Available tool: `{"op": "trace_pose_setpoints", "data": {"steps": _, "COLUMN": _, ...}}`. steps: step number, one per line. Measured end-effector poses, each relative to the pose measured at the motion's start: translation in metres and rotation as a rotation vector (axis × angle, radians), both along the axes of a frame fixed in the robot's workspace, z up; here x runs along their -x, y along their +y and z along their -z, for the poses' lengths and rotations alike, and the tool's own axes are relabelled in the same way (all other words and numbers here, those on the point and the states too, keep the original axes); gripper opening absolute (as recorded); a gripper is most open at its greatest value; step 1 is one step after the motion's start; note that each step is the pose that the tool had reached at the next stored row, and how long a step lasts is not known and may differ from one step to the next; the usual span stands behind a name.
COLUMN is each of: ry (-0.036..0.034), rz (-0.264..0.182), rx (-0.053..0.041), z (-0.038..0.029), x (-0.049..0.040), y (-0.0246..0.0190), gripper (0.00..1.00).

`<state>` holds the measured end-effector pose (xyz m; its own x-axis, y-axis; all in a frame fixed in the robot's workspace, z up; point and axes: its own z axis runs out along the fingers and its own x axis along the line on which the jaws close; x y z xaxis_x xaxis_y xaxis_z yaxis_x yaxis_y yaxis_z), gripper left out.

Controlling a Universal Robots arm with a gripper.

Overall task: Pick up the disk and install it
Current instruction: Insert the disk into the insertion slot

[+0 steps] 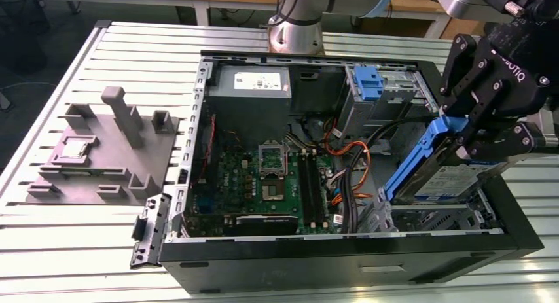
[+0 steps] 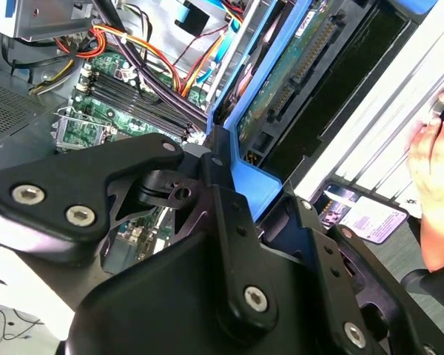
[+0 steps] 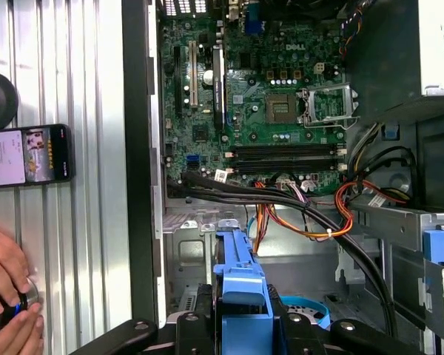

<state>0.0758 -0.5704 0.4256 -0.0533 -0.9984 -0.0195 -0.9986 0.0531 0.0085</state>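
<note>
Gripper: the black gripper (image 1: 472,134) is at the exterior view's right, over the right end of the open computer case (image 1: 349,243). Its fingers are closed tight on the blue frame of the disk. In both wrist views (image 2: 223,159) (image 3: 240,325) the blue plastic is pinched between them.
Disk: the disk (image 1: 446,180) is held off the table and steeply tilted at the exterior view's lower right. Its white-and-blue label faces the camera and its lower end dips into the case's right-hand corner. I cannot tell whether it touches the metal there. The second wrist view shows its green circuit side (image 2: 281,81). The first wrist view shows the blue frame's end (image 3: 240,285).
Case: it lies on its side with the cover off, in the middle of the exterior view.
Circuit board: the green circuit board (image 1: 262,178) lies on the case floor, left of centre.
Cables: orange and black cables (image 1: 354,162) run between the board and the disk.
Power box: the grey power box (image 1: 253,84) is in the upper left of the case.
Blue carrier: the blue carrier (image 1: 370,84) stands upright in the case's upper right.
Grey block: the moulded grey block (image 1: 105,152) rests on the slatted table (image 1: 70,241) at the exterior view's left, apart from the case.
Hand: a person's hand (image 3: 4,277) (image 2: 436,170) rests on the table beside the case, near a phone (image 3: 26,155).
</note>
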Motion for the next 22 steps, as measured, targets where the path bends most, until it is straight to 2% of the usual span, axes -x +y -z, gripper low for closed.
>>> {"op": "trace_pose_setpoints", "data": {"steps": 4, "ry": 0.0, "rz": 0.0, "rx": 0.0, "z": 0.0, "x": 0.0, "y": 0.0, "gripper": 0.36}}
{"op": "trace_pose_setpoints", "data": {"steps": 5, "ry": 0.0, "rz": 0.0, "rx": 0.0001, "z": 0.0, "x": 0.0, "y": 0.0, "gripper": 0.43}}
{"op": "trace_pose_setpoints", "data": {"steps": 7, "ry": 0.0, "rz": 0.0, "rx": 0.0002, "z": 0.0001, "x": 0.0, "y": 0.0, "gripper": 0.43}}
{"op": "trace_pose_setpoints", "data": {"steps": 8, "ry": 0.0, "rz": 0.0, "rx": -0.0001, "z": 0.0002, "x": 0.0, "y": 0.0, "gripper": 0.5}}
{"op": "trace_pose_setpoints", "data": {"steps": 14, "ry": 0.0, "rz": 0.0, "rx": -0.0002, "z": 0.0014, "x": 0.0, "y": 0.0, "gripper": 0.5}}
{"op": "trace_pose_setpoints", "data": {"steps": 15, "ry": 0.0, "rz": 0.0, "rx": -0.0001, "z": 0.0022, "x": 0.0, "y": 0.0, "gripper": 0.49}}
{"op": "trace_pose_setpoints", "data": {"steps": 17, "ry": -0.0001, "rz": 0.0, "rx": -0.0001, "z": 0.004, "x": 0.0, "y": 0.0, "gripper": 0.36}}
{"op": "trace_pose_setpoints", "data": {"steps": 20, "ry": -0.0001, "rz": 0.0, "rx": 0.0, "z": 0.0088, "x": 0.0, "y": 0.0, "gripper": 0.31}}
{"op": "trace_pose_setpoints", "data": {"steps": 22, "ry": 0.0, "rz": 0.0, "rx": 0.0, "z": 0.0124, "x": 0.0, "y": 0.0, "gripper": 0.19}}
